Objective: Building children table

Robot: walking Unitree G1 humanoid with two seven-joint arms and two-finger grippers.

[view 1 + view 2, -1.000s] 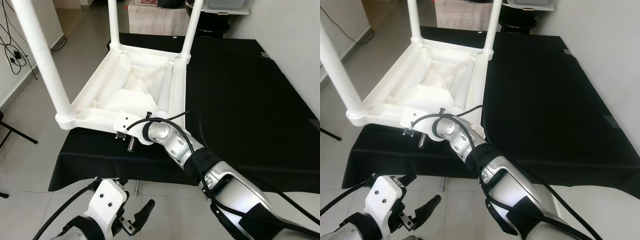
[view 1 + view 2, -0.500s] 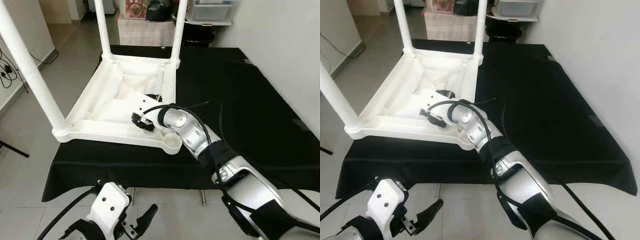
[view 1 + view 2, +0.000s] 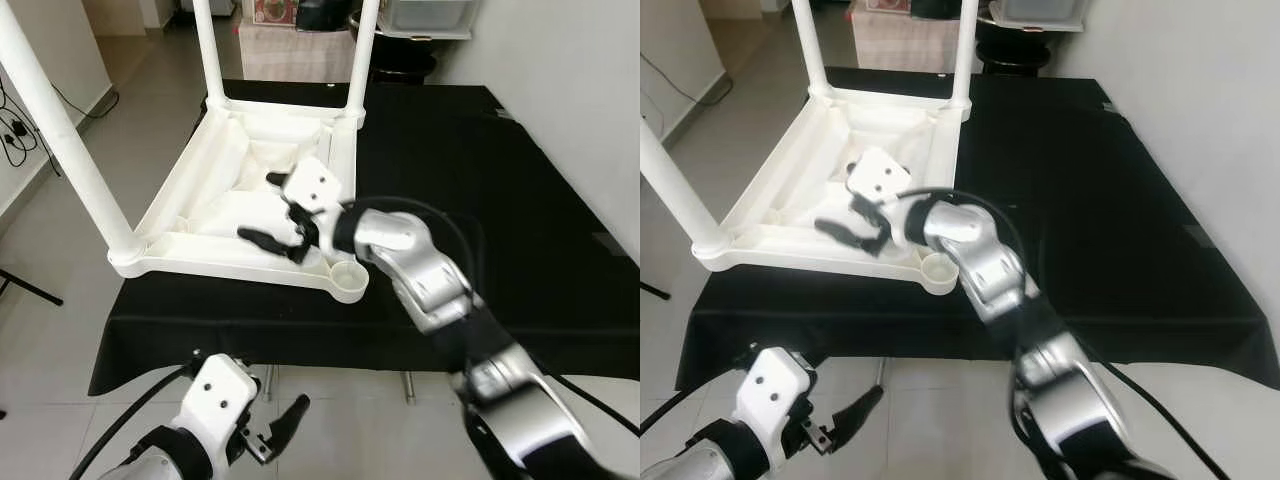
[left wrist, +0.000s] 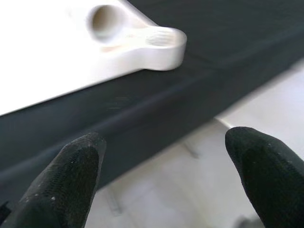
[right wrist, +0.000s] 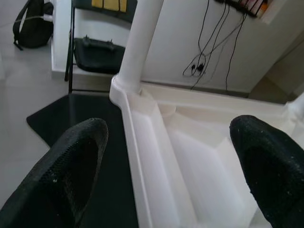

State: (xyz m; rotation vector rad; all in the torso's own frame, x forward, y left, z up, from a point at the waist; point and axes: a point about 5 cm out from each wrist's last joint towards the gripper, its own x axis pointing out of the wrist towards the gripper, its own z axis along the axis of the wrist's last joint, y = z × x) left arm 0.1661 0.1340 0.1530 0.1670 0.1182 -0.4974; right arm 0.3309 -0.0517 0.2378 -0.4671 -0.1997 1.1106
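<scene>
Three white legs stand up from the white children's table [image 3: 245,190], which lies upside down on my black-draped work table [image 3: 520,200], its near-left corner hanging just past the cloth's edge. The fourth corner, nearest me, has an empty round socket [image 3: 347,277] with no leg in it. My right gripper [image 3: 278,210] reaches over the table's underside, above the ribbed recess near that socket, its two black fingers spread apart and holding nothing; along them I see one leg [image 5: 141,42] rising from its corner and the moulded inner rim. My left gripper [image 3: 268,438] hangs low in front of the cloth, over the tiled floor [image 3: 60,400], fingers parted and empty, facing the open socket [image 4: 105,21].
</scene>
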